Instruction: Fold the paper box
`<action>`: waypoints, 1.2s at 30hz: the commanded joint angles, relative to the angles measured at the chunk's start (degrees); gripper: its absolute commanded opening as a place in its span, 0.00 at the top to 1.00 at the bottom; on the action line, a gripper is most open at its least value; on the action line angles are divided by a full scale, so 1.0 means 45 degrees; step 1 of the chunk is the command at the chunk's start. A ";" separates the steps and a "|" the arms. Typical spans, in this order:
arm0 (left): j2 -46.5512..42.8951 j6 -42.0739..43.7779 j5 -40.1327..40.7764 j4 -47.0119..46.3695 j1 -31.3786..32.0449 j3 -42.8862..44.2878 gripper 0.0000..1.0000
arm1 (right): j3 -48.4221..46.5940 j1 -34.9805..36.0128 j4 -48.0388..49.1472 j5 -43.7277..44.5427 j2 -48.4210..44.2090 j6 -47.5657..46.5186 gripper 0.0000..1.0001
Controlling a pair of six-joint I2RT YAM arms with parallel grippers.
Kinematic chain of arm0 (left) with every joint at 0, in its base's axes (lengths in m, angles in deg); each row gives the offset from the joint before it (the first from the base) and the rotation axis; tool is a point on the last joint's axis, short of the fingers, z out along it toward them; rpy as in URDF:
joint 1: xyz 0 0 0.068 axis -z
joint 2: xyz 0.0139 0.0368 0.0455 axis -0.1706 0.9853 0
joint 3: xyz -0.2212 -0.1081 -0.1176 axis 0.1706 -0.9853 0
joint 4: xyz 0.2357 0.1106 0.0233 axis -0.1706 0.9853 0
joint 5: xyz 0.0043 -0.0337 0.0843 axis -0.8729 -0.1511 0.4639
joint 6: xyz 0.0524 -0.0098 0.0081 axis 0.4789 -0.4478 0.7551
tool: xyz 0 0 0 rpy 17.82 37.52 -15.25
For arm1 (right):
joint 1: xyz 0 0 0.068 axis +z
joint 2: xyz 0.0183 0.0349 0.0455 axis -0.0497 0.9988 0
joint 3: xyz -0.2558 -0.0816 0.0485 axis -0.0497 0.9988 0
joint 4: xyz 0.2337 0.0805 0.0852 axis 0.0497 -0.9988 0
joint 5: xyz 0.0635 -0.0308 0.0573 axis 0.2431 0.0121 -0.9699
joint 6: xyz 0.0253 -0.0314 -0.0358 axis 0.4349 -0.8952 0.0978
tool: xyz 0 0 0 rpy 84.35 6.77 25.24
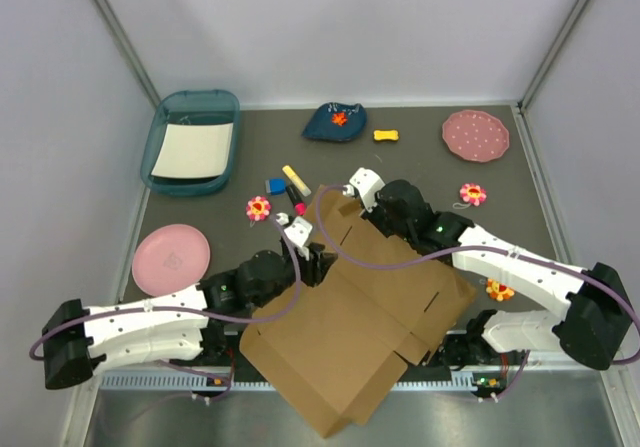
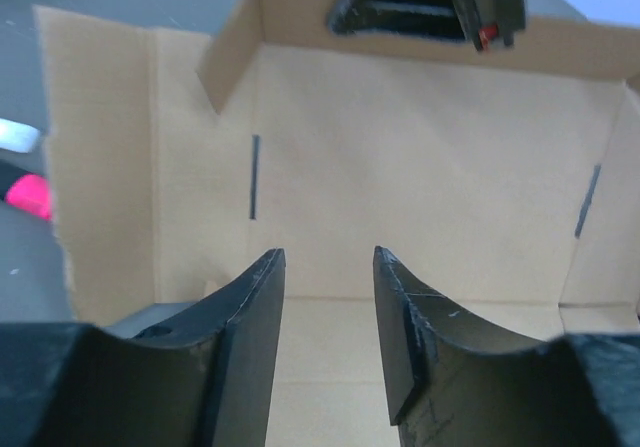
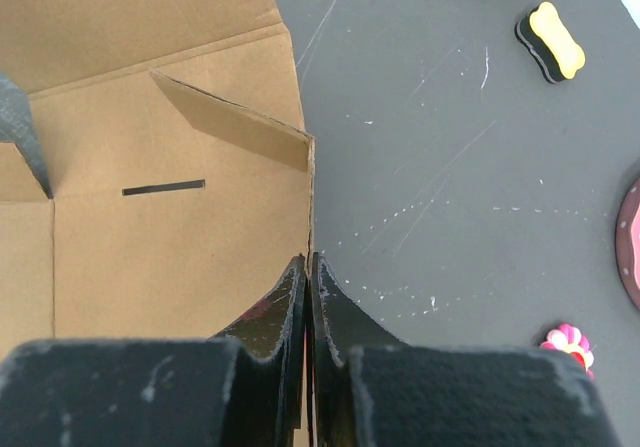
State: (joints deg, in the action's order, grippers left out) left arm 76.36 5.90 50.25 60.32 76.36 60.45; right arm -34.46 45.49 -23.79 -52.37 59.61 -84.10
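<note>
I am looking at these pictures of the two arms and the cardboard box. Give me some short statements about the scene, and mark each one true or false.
1. The right pincer is shut on an edge of the paper box. True.
2. The left pincer grips a flap. False: its fingers stand apart over the box panel, with nothing between them.
3. The teal tray holds a white sheet. True.
4. The yellow bone toy lies inside the box. False: it lies on the table, beyond the box.
</note>
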 commanded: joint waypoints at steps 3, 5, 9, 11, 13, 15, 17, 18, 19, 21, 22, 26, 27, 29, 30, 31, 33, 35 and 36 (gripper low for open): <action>-0.1071 0.0491 0.3274 0.0576 -0.0467 0.0399 0.45 | 0.0049 0.0216 0.0458 -0.0030 -0.0442 0.0186 1.00; -0.0994 0.0296 0.3029 0.0576 -0.1345 0.0399 0.43 | 0.0147 0.0216 0.0516 -0.0225 -0.0559 0.0147 1.00; -0.0136 -0.0816 0.0805 0.0305 -0.4719 0.0418 0.42 | 0.0187 0.0293 0.0536 -0.0576 -0.0716 0.0050 1.00; 0.0467 -0.0373 -0.0407 -0.0377 -0.5390 0.0244 0.41 | 0.0167 0.0333 0.0555 -0.0655 -0.0755 -0.0028 1.00; 0.1150 -0.0233 -0.0779 -0.1043 -0.5919 0.0320 0.41 | 0.0167 0.0372 0.0555 -0.0772 -0.0755 -0.0087 1.00; 0.1485 0.0098 -0.1073 -0.2111 -0.6076 0.0340 0.41 | 0.0148 0.0450 0.0575 -0.0656 -0.0735 -0.0145 1.00; 0.1857 0.0313 -0.1425 -0.2800 -0.6076 0.0184 0.41 | 0.0070 0.0625 0.0516 -0.0306 -0.0638 -0.0457 1.00; 0.1935 0.0295 -0.1464 -0.2996 -0.6076 0.0203 0.41 | 0.0011 0.0954 0.0478 0.0354 -0.0522 -0.0671 1.00; 0.1975 0.0179 -0.1387 -0.3018 -0.6076 0.0242 0.41 | -0.0086 0.1170 0.0438 0.0805 -0.0404 -0.1292 1.00; 0.1878 -0.0076 -0.1153 -0.3270 -0.6076 0.0087 0.42 | -0.0379 0.1794 0.0438 0.2188 -0.0151 -0.1998 1.00; 0.1684 -0.0154 -0.0978 -0.3697 -0.6076 -0.0068 0.42 | -0.0496 0.1914 0.0438 0.2603 0.0160 -0.2659 1.00; 0.1098 -0.0817 -0.0236 -0.4461 -0.6076 -0.1063 0.42 | -0.1373 0.2071 0.0438 0.3875 0.0748 -0.3951 1.00; 0.1000 -0.0857 -0.0099 -0.4560 -0.6076 -0.1182 0.42 | -0.1473 0.2110 0.0457 0.4282 0.0807 -0.4244 1.00; 0.0707 -0.1013 -0.0001 -0.4639 -0.6076 -0.1455 0.42 | -0.1687 0.2168 0.0652 0.4714 0.0924 -0.5104 1.00; 0.0609 -0.1053 0.0116 -0.4677 -0.6057 -0.1553 0.42 | -0.1746 0.2169 0.0769 0.5083 0.0944 -0.5377 1.00; 0.0473 -0.1130 0.0156 -0.4755 -0.6057 -0.1651 0.42 | -0.1805 0.2188 0.0944 0.5242 0.0964 -0.5883 1.00; 0.0355 -0.1209 0.0215 -0.4892 -0.6057 -0.1847 0.42 | -0.1981 0.2227 0.1237 0.5767 0.0983 -0.6335 1.00; 0.0276 -0.1287 0.0332 -0.4912 -0.6076 -0.1944 0.43 | -0.1962 0.2402 0.2072 0.6179 0.0964 -0.7096 1.00; 0.0218 -0.1326 0.0390 -0.5009 -0.6057 -0.1984 0.43 | -0.1904 0.2461 0.2407 0.6548 0.0964 -0.7408 1.00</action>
State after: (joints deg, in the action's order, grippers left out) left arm 78.92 1.68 50.14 43.10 49.26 52.58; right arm -40.23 54.75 -20.86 -30.97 64.18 -108.80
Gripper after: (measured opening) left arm 0.578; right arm 0.009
